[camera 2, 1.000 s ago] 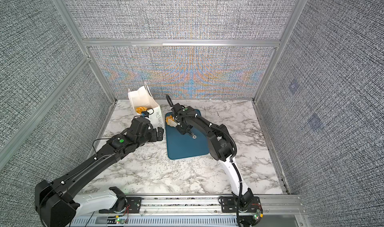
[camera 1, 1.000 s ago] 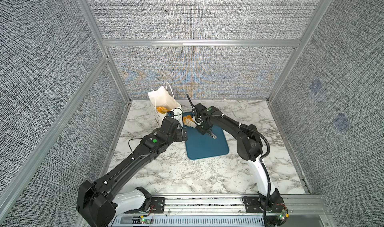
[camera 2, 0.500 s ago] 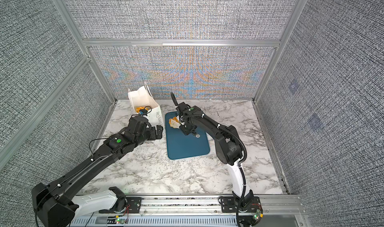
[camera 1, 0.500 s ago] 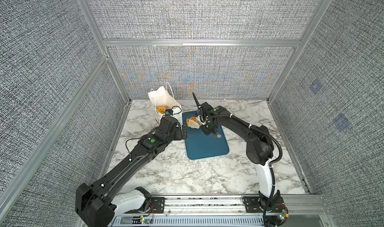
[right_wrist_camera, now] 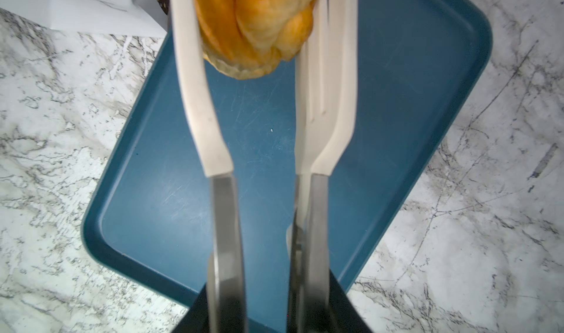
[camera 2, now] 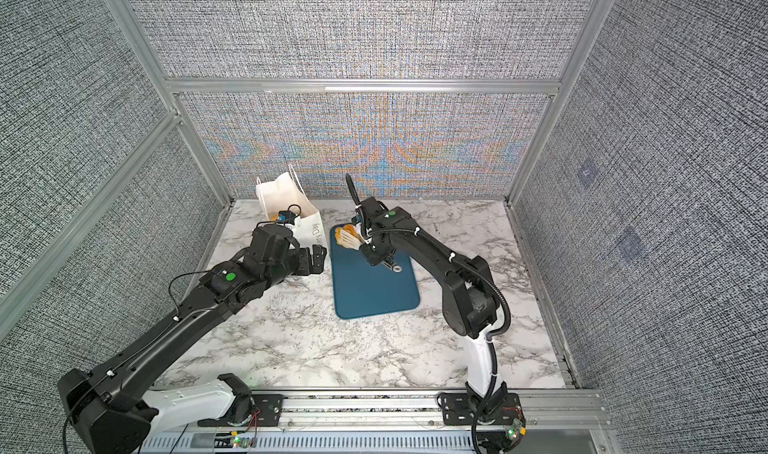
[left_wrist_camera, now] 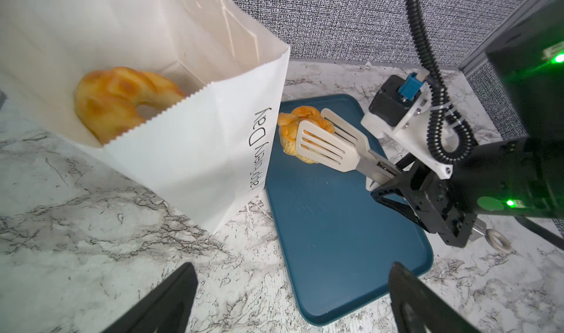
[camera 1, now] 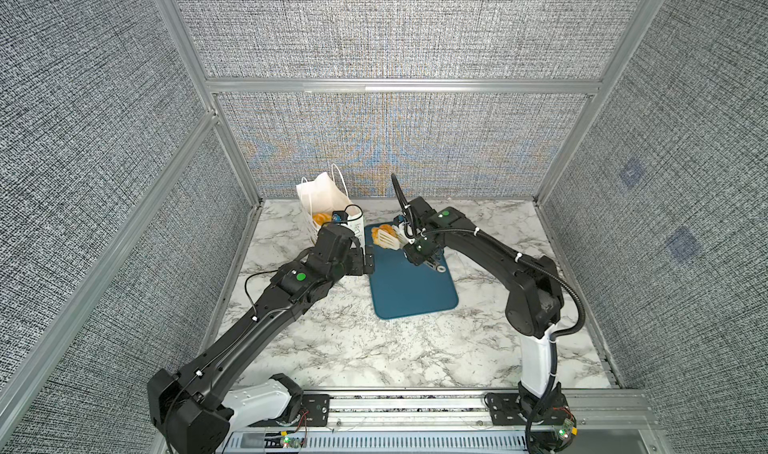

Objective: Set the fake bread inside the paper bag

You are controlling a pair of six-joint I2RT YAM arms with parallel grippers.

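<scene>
Over the tray's (camera 1: 415,289) eleven-o'clock corner in both top views, the right gripper (left_wrist_camera: 389,180) clamps white tongs (left_wrist_camera: 328,147) that pinch a golden roll (left_wrist_camera: 293,130). Just beside it at nine o'clock stands the paper bag (left_wrist_camera: 189,151), with a ring pastry (left_wrist_camera: 116,99) inside. The left gripper (left_wrist_camera: 293,267) hovers near the bag, spread wide and empty.

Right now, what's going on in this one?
The right gripper is clamped on the white tongs, and the tongs pinch a golden pastry over the far end of the teal tray, right beside the paper bag. A ring-shaped pastry already lies in the bag. The left gripper hangs open near the bag, holding nothing.
</scene>
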